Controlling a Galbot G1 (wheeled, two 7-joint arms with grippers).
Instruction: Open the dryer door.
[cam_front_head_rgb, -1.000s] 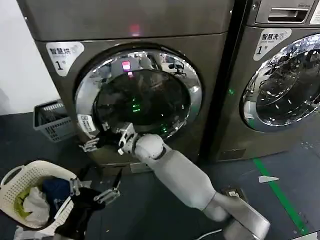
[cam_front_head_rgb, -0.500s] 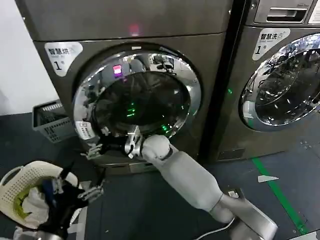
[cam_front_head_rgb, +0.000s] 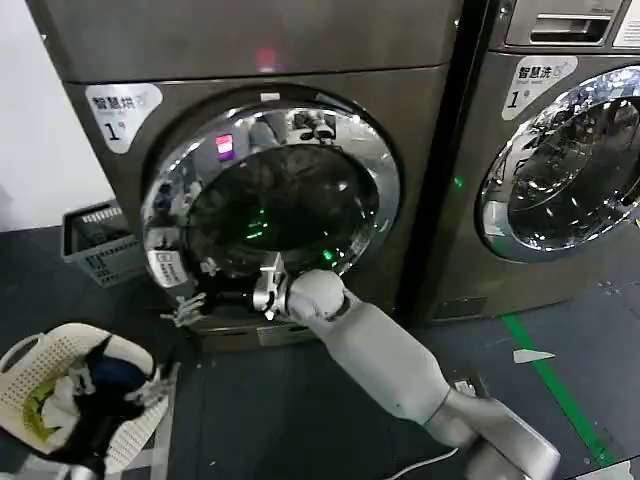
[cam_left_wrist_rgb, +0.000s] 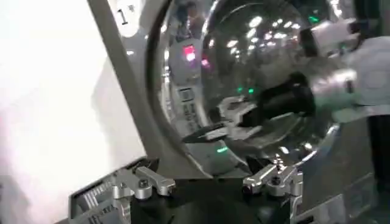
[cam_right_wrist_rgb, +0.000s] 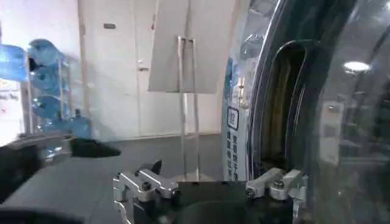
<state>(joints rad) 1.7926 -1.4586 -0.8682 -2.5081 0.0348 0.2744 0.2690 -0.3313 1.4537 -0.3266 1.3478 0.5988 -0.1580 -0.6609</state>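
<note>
Right gripper (cam_front_head_rgb: 188, 306) at lower-left edge of dryer door (cam_front_head_rgb: 272, 195), fingers spread, nothing clamped, tips hooked at the chrome ring just below the small white sticker (cam_front_head_rgb: 163, 267). From right wrist view, open fingertips (cam_right_wrist_rgb: 285, 180) sit beside the ring's rim, with a dark gap (cam_right_wrist_rgb: 281, 109) visible between door and machine front, so latch looks already released and door slightly ajar. Door itself sits in front panel of left machine, hinge apparently on its right side; neighbouring machine's door (cam_front_head_rgb: 565, 165) not the target.

To do well: keep tips behind the rim, pull outward and sweep in an arc about the hinge, not straight back; avoid sliding off slick chrome; keep forearm clear of domed glass.

Left gripper (cam_left_wrist_rgb: 210, 182) low near laundry basket (cam_front_head_rgb: 60, 395) at floor's left edge, jaws apart, empty, facing the door; left wrist view shows right gripper (cam_left_wrist_rgb: 225, 120) against the ring.

Versus half a second ago: left edge of door swung a bit further out, right gripper moved slightly lower and right, left arm dropped lower beside the basket.
</note>
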